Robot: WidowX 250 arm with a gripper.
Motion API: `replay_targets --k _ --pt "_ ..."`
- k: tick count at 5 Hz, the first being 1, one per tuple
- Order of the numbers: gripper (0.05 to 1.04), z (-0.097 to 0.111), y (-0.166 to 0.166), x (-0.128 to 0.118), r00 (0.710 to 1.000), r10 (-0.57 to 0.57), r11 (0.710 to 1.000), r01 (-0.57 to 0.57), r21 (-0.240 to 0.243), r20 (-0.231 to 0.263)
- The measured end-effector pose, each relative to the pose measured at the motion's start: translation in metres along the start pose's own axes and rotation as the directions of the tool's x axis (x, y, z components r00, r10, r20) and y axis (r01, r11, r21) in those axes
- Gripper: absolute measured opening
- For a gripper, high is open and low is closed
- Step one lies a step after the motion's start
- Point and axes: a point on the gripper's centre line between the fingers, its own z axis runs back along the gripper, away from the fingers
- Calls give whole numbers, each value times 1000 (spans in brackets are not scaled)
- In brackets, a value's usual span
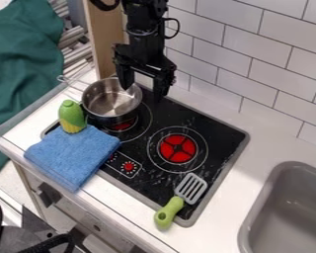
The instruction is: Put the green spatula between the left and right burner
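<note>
While my claw (142,93) hangs with parted, unladen fingers above the far side of the stove (217,134), by the pot (112,102), the spatula (179,201) lies near me not at all: its head rests on the stove's near right corner, its green handle on the near counter (217,230).

Robot arm (144,22): black, built of blocky, angular segments, with 1 thin black cable (178,27) looping out at its side. Gripper (142,93): likewise black, comprising a broad crossbar (146,67) and 2 thick fingers (161,85).
</note>
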Motion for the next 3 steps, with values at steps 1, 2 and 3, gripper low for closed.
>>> replay_targets --k 1,2,3 --pt "1005 -13 -2 -9 999 0 1000 0 -9 -42" --pt "1005 -22 -12 -33 997 -9 1000 7 -22 -75" --pt "1005 -17 -33 -54 998 -43 998 41 -43 -56"
